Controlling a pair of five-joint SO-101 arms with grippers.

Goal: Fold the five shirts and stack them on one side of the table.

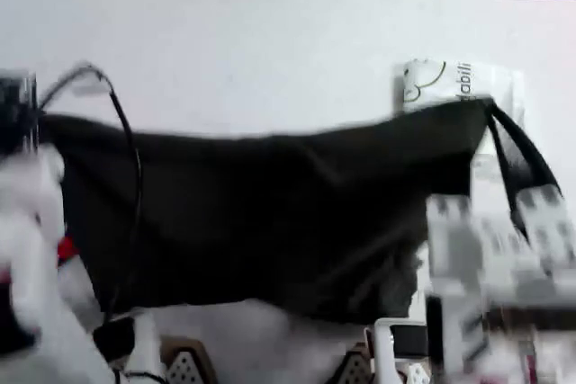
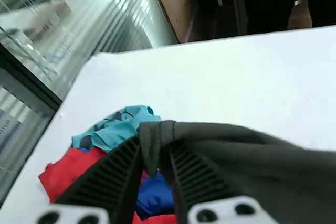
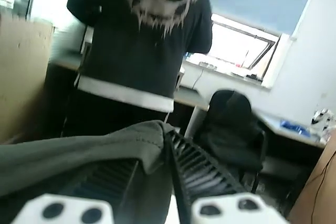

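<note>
Dark grey shirt (image 1: 270,213) hangs stretched over the surface (image 1: 270,42), left tool (image 2: 156,150) and right tool (image 3: 155,153) each pinching an edge. Looks soft and light, likely sags mid-span. Grip best at corners, pulled taut.

A white table (image 1: 270,42) is stretching across the high view, and a white printed packet (image 1: 450,83) is lying on it toward the far right. A black office chair (image 3: 231,124) is standing below a bright window (image 3: 241,43). A slatted glass wall (image 2: 79,24) is running alongside the table's edge.
</note>
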